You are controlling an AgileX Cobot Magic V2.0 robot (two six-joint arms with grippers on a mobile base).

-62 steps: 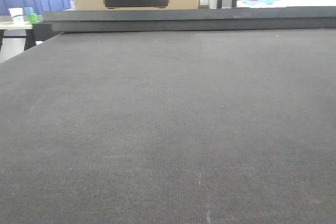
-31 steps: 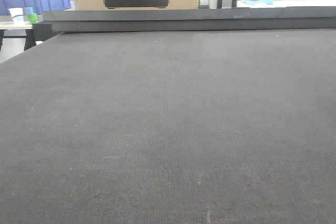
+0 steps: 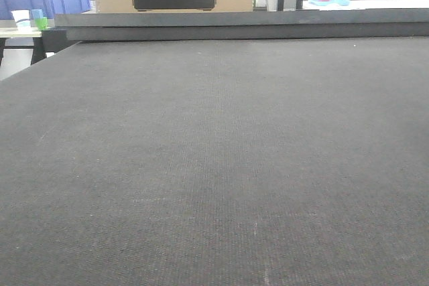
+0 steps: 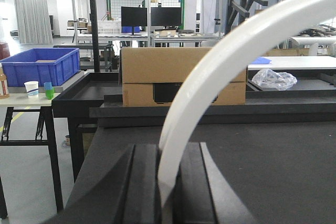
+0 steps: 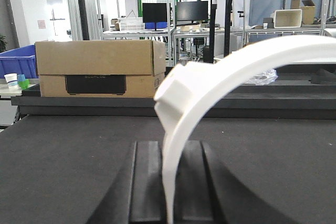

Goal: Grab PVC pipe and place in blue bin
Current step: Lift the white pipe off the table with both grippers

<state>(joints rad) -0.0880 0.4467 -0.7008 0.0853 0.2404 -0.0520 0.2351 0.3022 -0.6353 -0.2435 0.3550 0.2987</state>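
**Left wrist view: pipe gripped**

Your left tool and right tool each pinch the white PVC pipe above the counter. Expect it light, springy, slick; hold near the flat squared end. The blue bin waits beyond, left.

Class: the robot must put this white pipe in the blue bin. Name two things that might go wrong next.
The left claw and right claw each pinch the thin pipe; its long arc may twist or slip. The blue bin stands far left beside cups; the swinging pipe may knock them or the cardboard box.
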